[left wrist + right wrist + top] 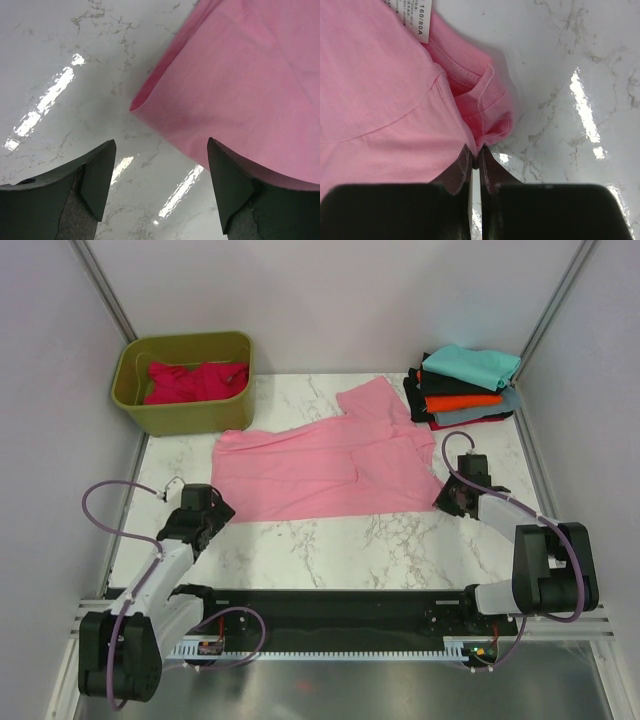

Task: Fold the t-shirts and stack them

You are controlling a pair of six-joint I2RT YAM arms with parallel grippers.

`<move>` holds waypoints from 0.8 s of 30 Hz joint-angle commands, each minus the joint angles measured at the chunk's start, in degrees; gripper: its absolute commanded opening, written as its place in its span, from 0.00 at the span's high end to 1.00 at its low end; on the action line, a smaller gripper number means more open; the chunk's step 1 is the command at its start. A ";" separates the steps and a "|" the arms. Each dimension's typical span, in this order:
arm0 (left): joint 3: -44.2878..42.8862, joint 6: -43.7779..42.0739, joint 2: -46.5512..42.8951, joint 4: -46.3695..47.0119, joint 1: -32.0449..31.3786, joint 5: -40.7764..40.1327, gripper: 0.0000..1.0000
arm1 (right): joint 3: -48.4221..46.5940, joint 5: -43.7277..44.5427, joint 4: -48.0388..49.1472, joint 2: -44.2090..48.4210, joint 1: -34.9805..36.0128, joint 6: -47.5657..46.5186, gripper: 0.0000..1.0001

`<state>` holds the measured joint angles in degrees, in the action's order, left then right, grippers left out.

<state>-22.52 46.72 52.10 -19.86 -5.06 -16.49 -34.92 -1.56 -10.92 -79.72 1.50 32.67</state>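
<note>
Pink cotton is the thing to watch: the light pink t-shirt [320,465] lies spread flat across the middle of the marble table [330,540], one sleeve pointing to the far right toward the folded stack, a long edge running along the near side. The left gripper [207,518] sits at the shirt's near-left corner with its fingers spread wide and nothing between them. The left wrist view shows that folded corner [137,106] ahead of the gap, with bare marble under most of it and cloth passing behind the right-hand finger [225,175]. Can't tell if the tips touch the tabletop. The right gripper [450,498] is at the near-right edge of the shirt, fingers pressed together with only a hairline slit. The right wrist view has the ribbed neck edge [492,100] bunched right at the tips, so it looks to be nipping the cloth there. A white size label [412,17] and a loose thread [490,90] are visible just above. The crimson t-shirt [195,380] is crumpled inside the olive-green tub [135,405] at the far-left corner, well apart from the pink one. The stack sits at the far right: teal t-shirt [475,362] on top, then black [425,390], orange [460,400] and grey-blue [485,412], with a dark red edge showing at the bottom.
</note>
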 commanded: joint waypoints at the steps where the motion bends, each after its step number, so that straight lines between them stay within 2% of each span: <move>1: -0.06 2.41 3.97 5.61 0.66 -4.34 0.19 | -1.03 -0.72 1.78 -0.35 -0.44 -0.41 0.94; 6: -0.76 2.32 11.25 11.05 1.10 -5.13 0.26 | -1.03 -0.99 2.04 0.01 -0.53 -0.76 0.98; 9: -1.73 2.50 14.68 12.12 1.10 -5.22 0.37 | -1.03 -1.43 2.31 -0.52 -0.79 -0.67 1.00; 12: -2.26 2.41 16.37 12.47 1.37 -5.04 0.61 | -0.68 -2.04 2.39 0.00 -1.23 -0.50 1.00; 13: -2.26 2.24 16.28 12.91 1.37 -4.69 0.81 | -0.42 -2.39 2.48 0.79 -1.23 -0.32 1.00; 15: -2.09 1.89 15.76 13.00 1.46 -3.99 0.97 | -0.07 -2.66 2.57 1.67 -1.23 0.46 1.00; 20: -2.43 2.50 9.45 9.59 1.46 0.75 0.98 | -0.59 -5.38 0.12 6.15 -2.90 2.31 1.00; 24: -3.67 3.03 3.02 3.52 1.54 2.87 0.98 | -0.77 -4.42 -5.94 13.86 -2.99 3.11 1.00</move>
<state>-24.25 47.83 59.81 -11.99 -3.81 -15.73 -34.85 -5.76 -13.10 -71.50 -1.26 34.44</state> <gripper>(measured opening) 0.036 0.101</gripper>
